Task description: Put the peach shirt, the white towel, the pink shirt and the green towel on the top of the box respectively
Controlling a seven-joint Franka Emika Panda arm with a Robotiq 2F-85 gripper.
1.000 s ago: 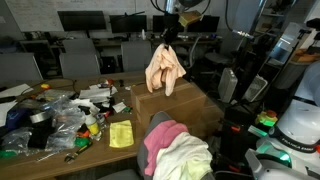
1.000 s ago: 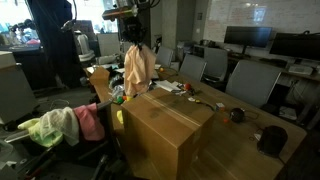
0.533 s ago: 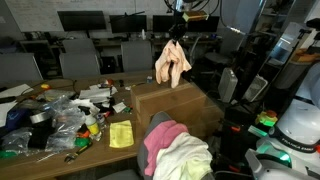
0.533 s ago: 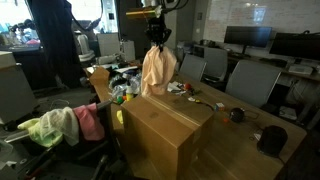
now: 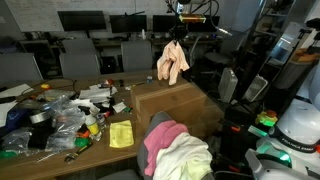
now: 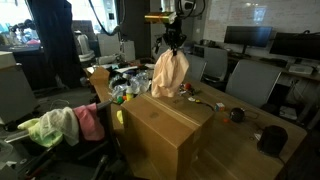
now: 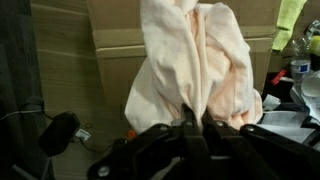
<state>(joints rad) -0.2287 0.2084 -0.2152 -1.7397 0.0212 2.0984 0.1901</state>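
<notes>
The gripper [image 5: 177, 37] is seen closed almost fully, its jaws pinched on a bunched upper fold of the peach shirt [image 5: 172, 63], which is held in the air and hangs down in loose folds. In the wrist view the fabric [image 7: 195, 65] is clamped between the dark fingertips [image 7: 186, 128], and the brown top of the box [image 7: 110, 42] is seen behind it. In both exterior views the garment is carried over the box [image 6: 165, 130], near its far edge; whether the lower hem touches the cardboard cannot be told. The pink shirt [image 5: 160, 135] and the white towel [image 5: 185, 155] are piled together in front of the box, touching each other. In an exterior view the green towel [image 6: 50, 125] is found lying against the white towel in the same heap. A yellow square cloth [image 5: 121, 134] is laid flat on the table [image 5: 95, 152] beside the box.
</notes>
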